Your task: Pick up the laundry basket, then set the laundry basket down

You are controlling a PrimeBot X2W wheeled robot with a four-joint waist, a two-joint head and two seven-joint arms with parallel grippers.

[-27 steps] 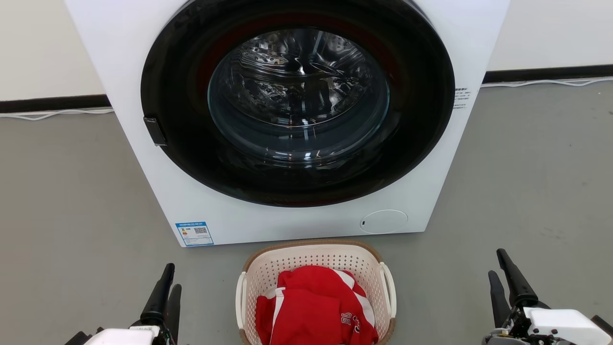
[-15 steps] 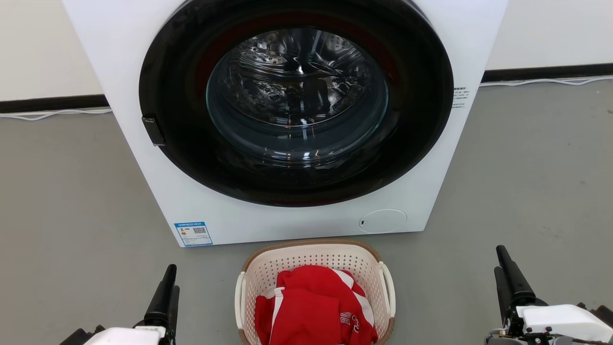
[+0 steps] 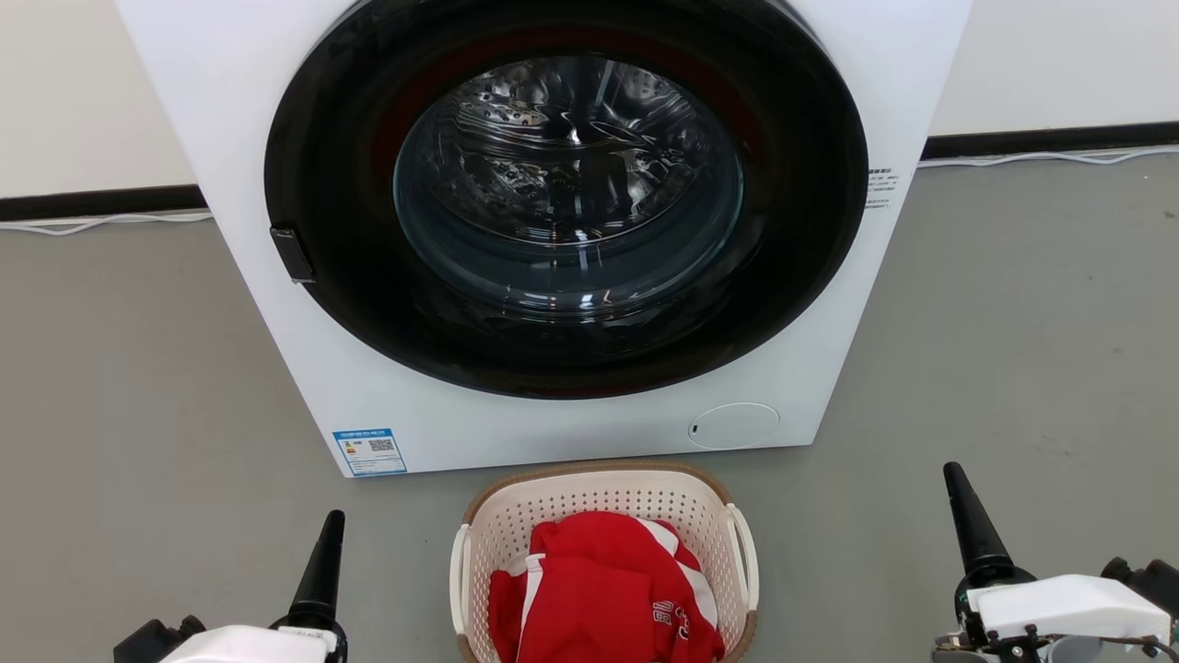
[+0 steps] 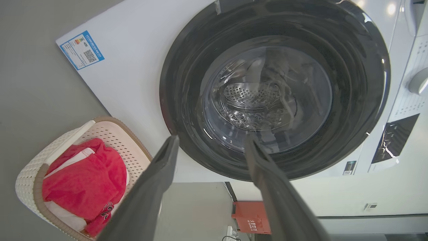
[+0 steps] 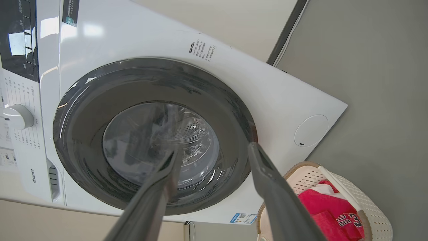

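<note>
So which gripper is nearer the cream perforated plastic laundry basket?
Left. The left gripper is just left of the laundry basket; the right gripper stands farther out on its right side. Neither touches it.

Laundry basket (image 3: pixel 599 497) w/ red garment (image 3: pixel 599 589) just in front of washer (image 3: pixel 230 138); L fingers (image 3: pixel 322 571), R fingers (image 3: pixel 972 529) flank it, apart.

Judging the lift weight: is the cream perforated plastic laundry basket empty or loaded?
Loaded. A bunched red-and-white garment lies inside the cream perforated plastic laundry basket, which stands upright on the floor.
</note>
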